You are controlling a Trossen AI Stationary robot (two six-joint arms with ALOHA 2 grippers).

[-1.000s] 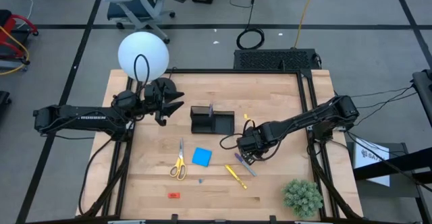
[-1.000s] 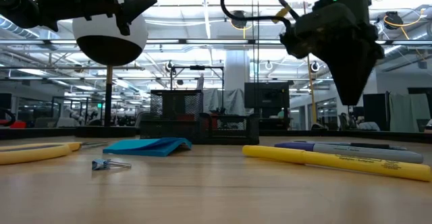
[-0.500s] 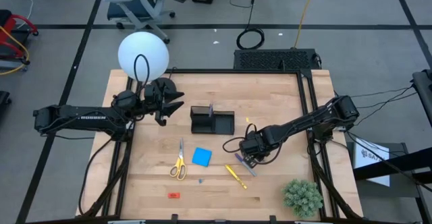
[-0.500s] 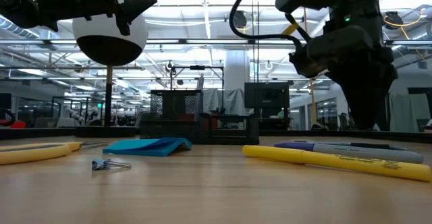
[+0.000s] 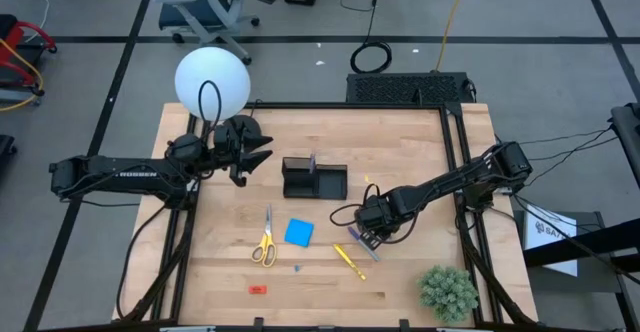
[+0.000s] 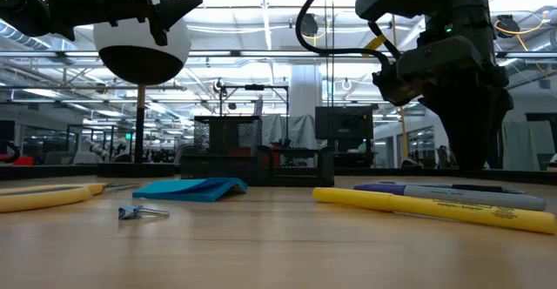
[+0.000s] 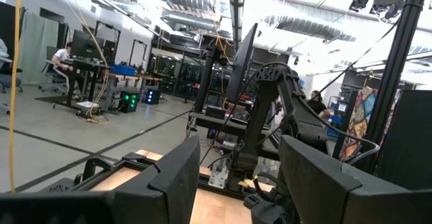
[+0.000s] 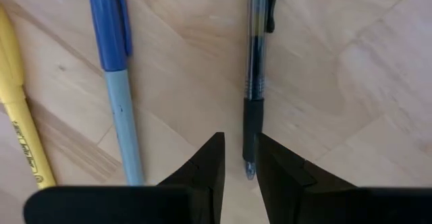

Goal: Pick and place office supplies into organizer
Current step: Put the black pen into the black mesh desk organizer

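wooden table (image 5: 400, 132) holds three pens (image 8: 255, 82), one organizer (image 5: 314, 180).

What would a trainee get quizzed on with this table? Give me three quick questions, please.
1. True or false: the blue pad lies inside the organizer.
2. Which pen do the fingers of the right hand stand on either side of? A. yellow pen B. black pen C. red pen
3. Fill in: the scissors have ___ handles.
Key: 1 false; 2 B; 3 yellow.
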